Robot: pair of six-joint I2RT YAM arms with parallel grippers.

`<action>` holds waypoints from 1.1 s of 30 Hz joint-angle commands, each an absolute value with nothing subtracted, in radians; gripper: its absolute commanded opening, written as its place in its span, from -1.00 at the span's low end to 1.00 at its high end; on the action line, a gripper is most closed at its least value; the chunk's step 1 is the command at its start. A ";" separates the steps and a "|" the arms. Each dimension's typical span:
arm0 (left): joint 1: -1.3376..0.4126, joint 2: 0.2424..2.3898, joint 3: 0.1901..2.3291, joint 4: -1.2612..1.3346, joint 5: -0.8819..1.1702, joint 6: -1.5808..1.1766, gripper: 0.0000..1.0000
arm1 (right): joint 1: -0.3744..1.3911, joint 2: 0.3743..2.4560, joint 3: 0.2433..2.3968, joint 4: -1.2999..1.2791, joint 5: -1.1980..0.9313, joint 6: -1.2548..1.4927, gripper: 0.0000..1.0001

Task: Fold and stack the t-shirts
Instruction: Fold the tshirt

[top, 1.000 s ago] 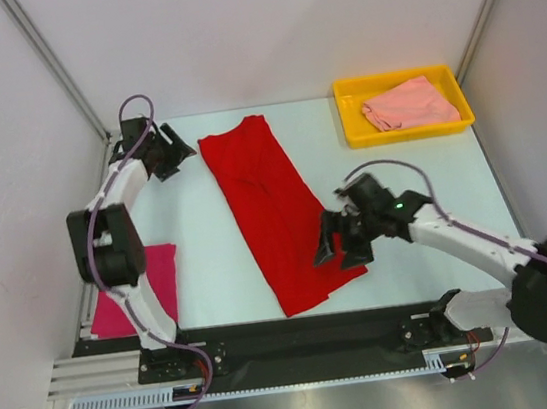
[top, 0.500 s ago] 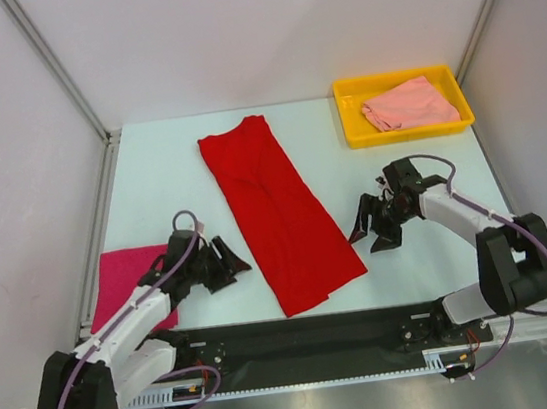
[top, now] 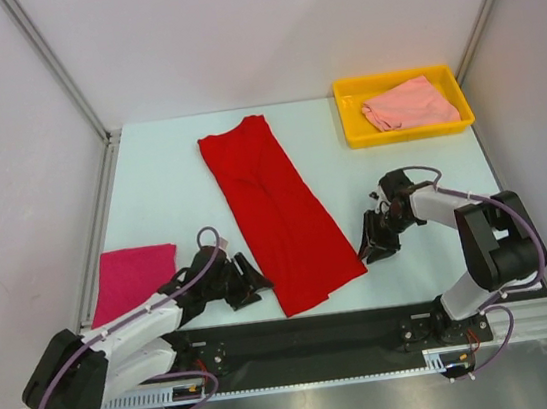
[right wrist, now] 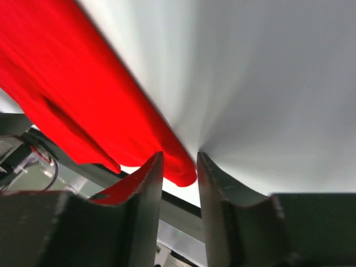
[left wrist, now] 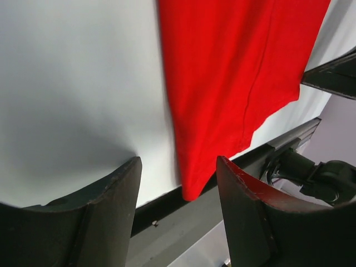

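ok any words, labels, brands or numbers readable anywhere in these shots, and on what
None: no text can be read in any view.
The red t-shirt, magenta t-shirt, salmon t-shirt and yellow tray are all plain.

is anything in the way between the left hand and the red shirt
Nothing visible: only bare table lies between the open left hand and the near corner of the red shirt.
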State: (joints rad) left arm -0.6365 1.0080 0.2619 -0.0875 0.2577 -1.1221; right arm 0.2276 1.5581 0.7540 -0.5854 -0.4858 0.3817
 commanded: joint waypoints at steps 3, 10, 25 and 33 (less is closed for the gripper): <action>-0.710 1.008 0.282 -0.087 0.154 -1.244 0.28 | 0.317 1.562 0.724 -0.532 -0.497 0.371 -0.47; -0.730 0.980 0.258 -0.111 0.141 -1.249 0.37 | 0.402 1.384 0.621 -0.468 -0.506 0.523 -0.77; -0.966 1.032 0.261 -0.183 0.089 -1.546 0.26 | 0.359 1.379 0.614 -0.517 -0.462 0.520 -0.17; -1.008 1.129 0.250 -0.144 0.109 -1.618 0.14 | 0.344 1.425 0.609 -0.502 -0.471 0.511 -0.16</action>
